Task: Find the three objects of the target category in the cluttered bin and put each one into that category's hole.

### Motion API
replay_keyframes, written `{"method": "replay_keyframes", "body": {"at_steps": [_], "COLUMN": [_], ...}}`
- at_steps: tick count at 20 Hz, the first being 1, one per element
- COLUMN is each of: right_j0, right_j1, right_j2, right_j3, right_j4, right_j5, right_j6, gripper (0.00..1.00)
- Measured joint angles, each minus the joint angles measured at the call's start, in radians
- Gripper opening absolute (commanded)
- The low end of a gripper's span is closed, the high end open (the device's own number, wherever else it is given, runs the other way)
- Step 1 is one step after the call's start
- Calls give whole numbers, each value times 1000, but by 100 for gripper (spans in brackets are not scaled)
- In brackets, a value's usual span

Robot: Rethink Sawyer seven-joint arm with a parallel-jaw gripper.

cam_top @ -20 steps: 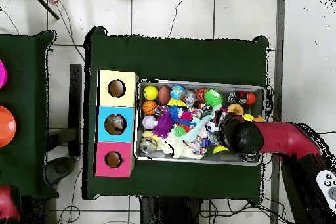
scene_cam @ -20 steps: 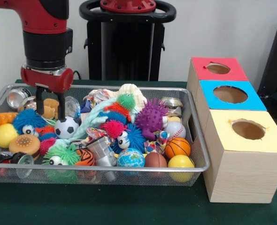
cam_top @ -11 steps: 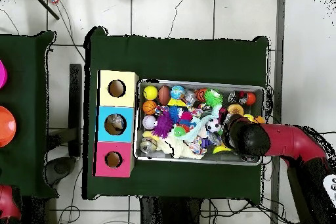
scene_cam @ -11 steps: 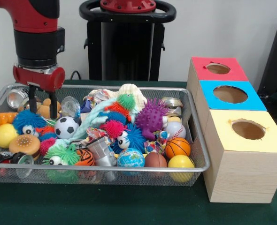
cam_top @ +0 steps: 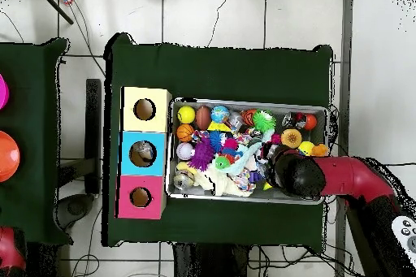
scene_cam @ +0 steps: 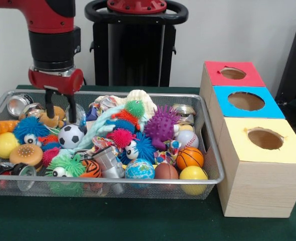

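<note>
A wire mesh bin [scene_cam: 113,181] is packed with toys: a soccer ball [scene_cam: 70,136], basketball [scene_cam: 189,157], baseball [scene_cam: 187,138], brown football [scene_cam: 166,171], globe ball [scene_cam: 139,169], yellow ball [scene_cam: 193,174], spiky purple ball [scene_cam: 161,125], fuzzy creatures and metal cans [scene_cam: 18,104]. My gripper [scene_cam: 59,108] hangs open over the bin's back left part, its fingertips down at a tan plush toy [scene_cam: 54,119], just above the soccer ball. In the overhead view the arm's wrist [cam_top: 296,173] covers the gripper, over the bin [cam_top: 248,101].
Three boxes with round holes stand in a row beside the bin: red [scene_cam: 233,74], blue [scene_cam: 246,101], yellow [scene_cam: 265,139]. From above they are yellow [cam_top: 145,110], blue [cam_top: 143,153], red [cam_top: 140,197]. A toy burger [scene_cam: 26,154] and an orange carrot [scene_cam: 0,127] lie at the bin's left end.
The gripper swung left along the bin's back half a second ago and has now come back right, staying open at about the same height. The toys have not moved.
</note>
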Motion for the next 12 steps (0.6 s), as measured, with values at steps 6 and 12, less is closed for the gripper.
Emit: {"method": "replay_keyframes", "body": {"at_steps": [6,12], "right_j0": [0,-17], "right_j1": [0,0], "right_j2": [16,44], "right_j3": [33,71], "right_j4": [-4,-6], "right_j5": [0,0], "right_j6": [0,0], "gripper": [100,100]}}
